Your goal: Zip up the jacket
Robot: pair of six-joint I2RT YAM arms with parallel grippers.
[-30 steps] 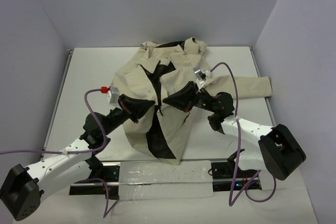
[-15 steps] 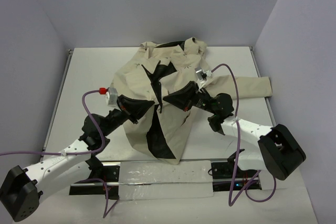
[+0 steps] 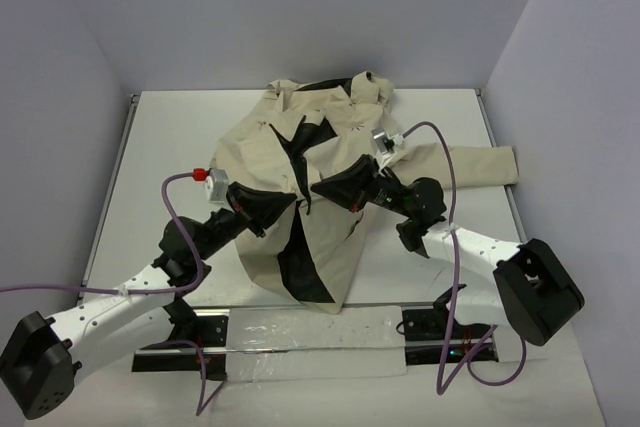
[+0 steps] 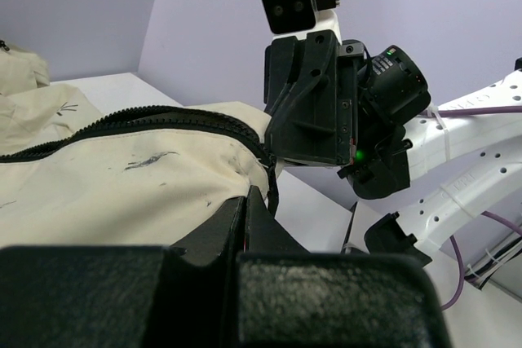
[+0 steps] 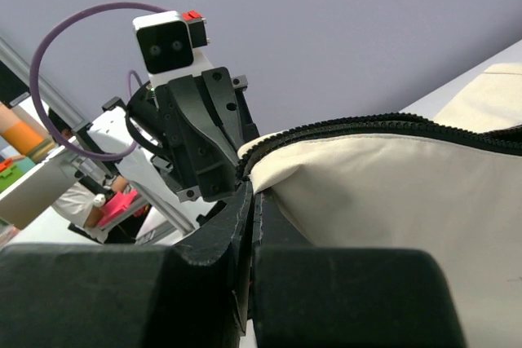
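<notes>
The beige jacket [image 3: 335,142] lies open on the white table [image 3: 170,147], with its black lining [image 3: 300,257] showing along the middle. My left gripper [image 3: 288,202] is shut on the left front's dark zipper edge [image 4: 163,120], and its closed tips show in the left wrist view [image 4: 249,197]. My right gripper [image 3: 318,190] is shut on the right front's zipper edge [image 5: 351,126], and its closed tips show in the right wrist view [image 5: 253,193]. Both edges are held raised, and the two grippers face each other almost tip to tip above the jacket's middle.
One sleeve [image 3: 480,162] stretches to the table's right edge. The hood [image 3: 345,87] lies by the back wall. Purple cables [image 3: 170,197] loop over both arms. A metal rail [image 3: 300,327] runs along the near edge between the arm bases.
My left gripper has shifted slightly towards the near side while holding its zipper edge. My right gripper has hardly moved. Both stay shut on the jacket.
</notes>
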